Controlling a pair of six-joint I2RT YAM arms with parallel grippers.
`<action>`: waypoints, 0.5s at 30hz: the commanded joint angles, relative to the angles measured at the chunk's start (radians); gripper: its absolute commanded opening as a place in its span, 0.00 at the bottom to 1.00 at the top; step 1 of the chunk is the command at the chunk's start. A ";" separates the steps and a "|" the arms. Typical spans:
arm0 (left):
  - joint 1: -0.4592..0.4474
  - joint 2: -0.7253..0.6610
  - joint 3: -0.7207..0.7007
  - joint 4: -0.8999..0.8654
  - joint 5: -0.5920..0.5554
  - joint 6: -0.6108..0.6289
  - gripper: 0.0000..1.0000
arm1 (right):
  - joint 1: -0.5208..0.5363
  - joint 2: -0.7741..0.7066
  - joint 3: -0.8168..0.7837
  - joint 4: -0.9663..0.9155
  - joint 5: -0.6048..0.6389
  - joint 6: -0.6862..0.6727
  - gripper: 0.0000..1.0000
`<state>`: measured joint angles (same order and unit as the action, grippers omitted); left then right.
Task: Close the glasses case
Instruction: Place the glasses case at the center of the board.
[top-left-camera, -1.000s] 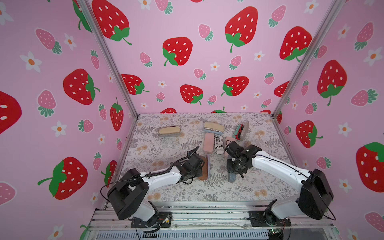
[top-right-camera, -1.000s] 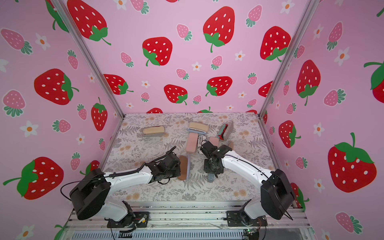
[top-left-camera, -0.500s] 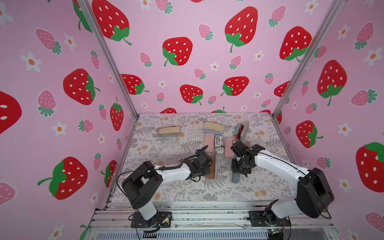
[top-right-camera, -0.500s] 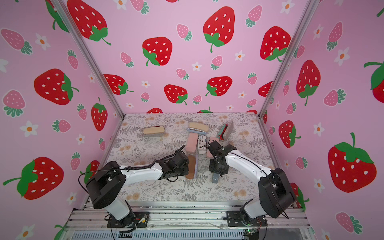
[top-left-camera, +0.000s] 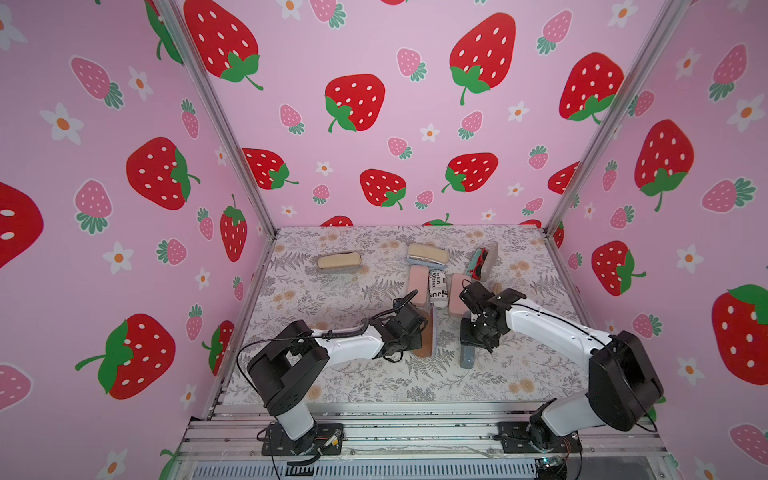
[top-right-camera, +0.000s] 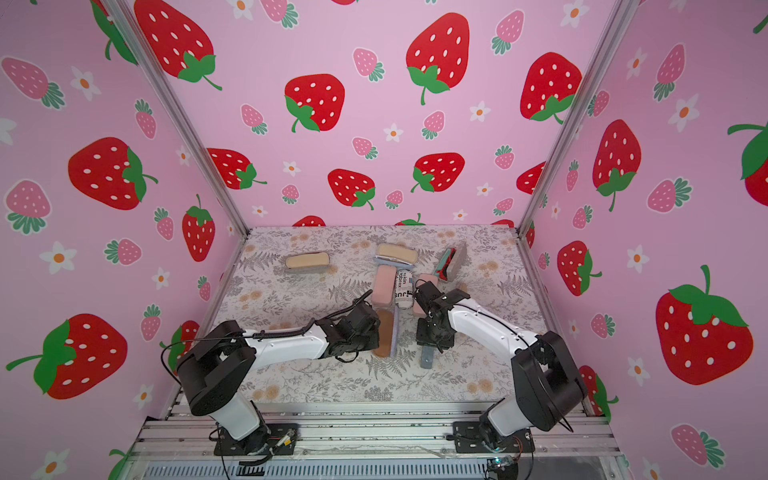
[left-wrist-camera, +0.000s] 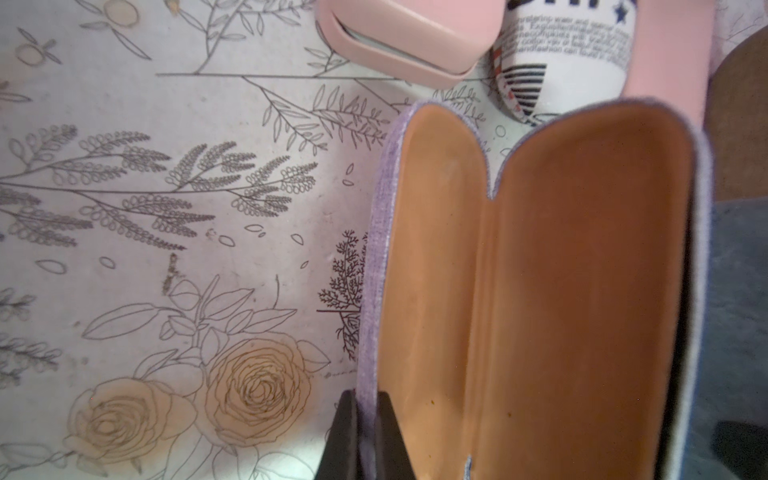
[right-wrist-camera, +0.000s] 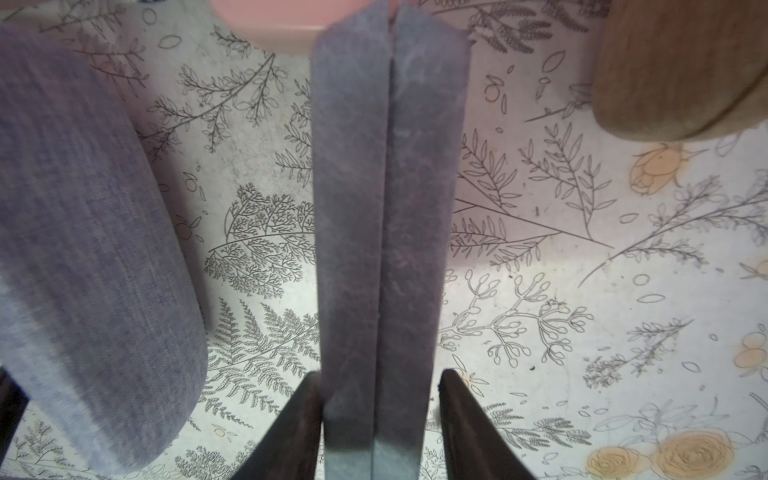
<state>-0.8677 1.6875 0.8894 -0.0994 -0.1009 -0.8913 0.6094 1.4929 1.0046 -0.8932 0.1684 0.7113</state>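
Your left gripper (left-wrist-camera: 365, 405) is pinched onto the nearest rim of the open lilac glasses case (left-wrist-camera: 540, 270), tan lining showing. Your right gripper (right-wrist-camera: 380, 374) straddles the closed grey case (right-wrist-camera: 386, 187), jaws parted, one finger clear.

Pink walls printed with red strawberries (top-left-camera: 291, 62) on three sides; pale tabletop covering drawn with grey ferns and tan roses (top-left-camera: 316, 299). Back left, beige oblong case (top-left-camera: 338, 262), lying alone. Back centre, beige-lidded case with silvery base (top-left-camera: 427, 254); just in front, pink rounded case (top-left-camera: 417, 286), white printed tube (top-left-camera: 438, 289) and second pink case (top-left-camera: 457, 297), side by side. Back right, grey case open on red and teal (top-left-camera: 482, 259). Brown rounded case end (right-wrist-camera: 681, 62) in the right wrist view.
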 joint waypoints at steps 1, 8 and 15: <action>-0.005 0.015 0.032 0.005 -0.003 -0.015 0.05 | -0.003 -0.014 0.005 -0.004 -0.016 -0.004 0.50; -0.006 0.014 0.029 0.003 -0.005 -0.018 0.17 | -0.001 -0.054 0.022 -0.027 -0.006 -0.003 0.51; -0.008 0.003 0.025 0.001 -0.009 -0.023 0.27 | 0.008 -0.117 0.059 -0.071 0.022 0.004 0.58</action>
<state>-0.8707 1.6878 0.8894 -0.0940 -0.0963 -0.8989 0.6113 1.4158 1.0286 -0.9283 0.1795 0.7116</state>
